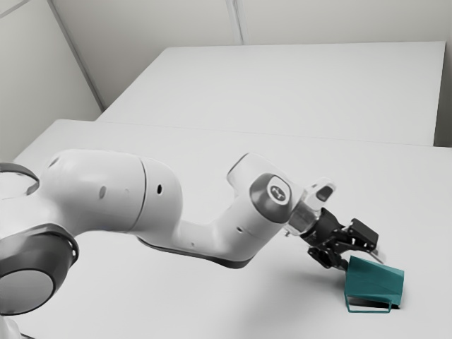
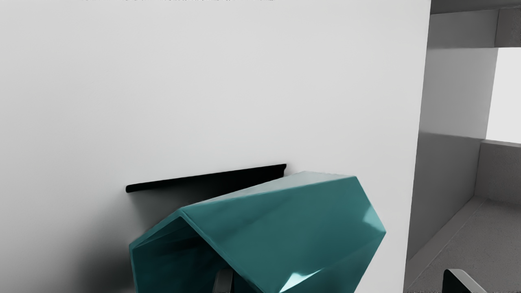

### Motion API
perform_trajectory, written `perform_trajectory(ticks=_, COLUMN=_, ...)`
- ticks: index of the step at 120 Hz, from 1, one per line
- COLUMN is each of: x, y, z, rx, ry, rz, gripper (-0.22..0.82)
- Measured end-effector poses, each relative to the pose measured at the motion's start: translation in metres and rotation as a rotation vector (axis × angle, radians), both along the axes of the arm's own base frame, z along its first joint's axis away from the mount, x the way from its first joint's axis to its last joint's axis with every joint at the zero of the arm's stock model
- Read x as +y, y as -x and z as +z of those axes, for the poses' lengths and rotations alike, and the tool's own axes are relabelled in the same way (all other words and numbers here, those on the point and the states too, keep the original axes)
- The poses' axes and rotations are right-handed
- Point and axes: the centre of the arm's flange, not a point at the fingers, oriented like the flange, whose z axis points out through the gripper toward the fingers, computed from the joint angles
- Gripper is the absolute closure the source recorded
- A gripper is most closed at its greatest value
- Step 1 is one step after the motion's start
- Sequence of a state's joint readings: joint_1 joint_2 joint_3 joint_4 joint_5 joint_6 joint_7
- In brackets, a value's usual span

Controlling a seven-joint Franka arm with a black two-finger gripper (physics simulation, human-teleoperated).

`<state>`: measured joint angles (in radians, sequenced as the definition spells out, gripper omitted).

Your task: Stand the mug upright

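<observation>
The gripper [image 1: 363,260] is at the upper left of the teal mug [image 1: 374,282] in the exterior view. The mug lies on its side, its thin loop handle [image 1: 369,311] low on the side nearer that camera. In the wrist view the mug [image 2: 285,219] shows its dark mouth, and one finger of the gripper [image 2: 342,280] reaches into that opening. The other finger stands well apart from the mug's outer wall. The fingers are wide open, with part of the mug between them. The inner finger's tip is partly hidden by the mug wall.
The mug is on a white table [image 1: 176,282], with a second white surface [image 1: 282,85] behind it. A dark shadow lies beside the mug. The table's edge runs close by in the wrist view, with a grey floor [image 2: 480,244] beyond.
</observation>
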<state>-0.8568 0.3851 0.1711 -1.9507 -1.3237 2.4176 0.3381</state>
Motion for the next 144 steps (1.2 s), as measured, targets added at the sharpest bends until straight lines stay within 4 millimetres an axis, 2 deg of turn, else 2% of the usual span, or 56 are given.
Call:
perform_trajectory(ticks=17, x=-0.004, y=-0.003, z=-0.001, rx=-0.010, ry=0.003, rz=-0.010, gripper=0.25)
perform_trajectory(ticks=38, x=-0.006, y=-0.004, z=0.002, rx=-0.025, ry=0.010, rz=-0.023, gripper=0.56)
perform_trajectory(ticks=53, x=-0.010, y=-0.006, z=0.008, rx=-0.042, ry=0.019, rz=-0.034, gripper=0.67)
perform_trajectory(ticks=85, x=-0.021, y=0.000, z=0.015, rx=-0.059, ry=0.029, rz=-0.057, gripper=0.75)
perform_trajectory(ticks=122, x=-0.035, y=0.005, z=0.043, rx=-0.105, ry=0.041, rz=-0.092, gripper=0.78)
perform_trajectory(ticks=133, x=-0.025, y=0.000, z=0.066, rx=-0.160, ry=0.001, rz=-0.127, gripper=0.78)
perform_trajectory(ticks=144, x=-0.003, y=-0.013, z=0.084, rx=-0.212, ry=-0.063, rz=-0.149, gripper=0.78)
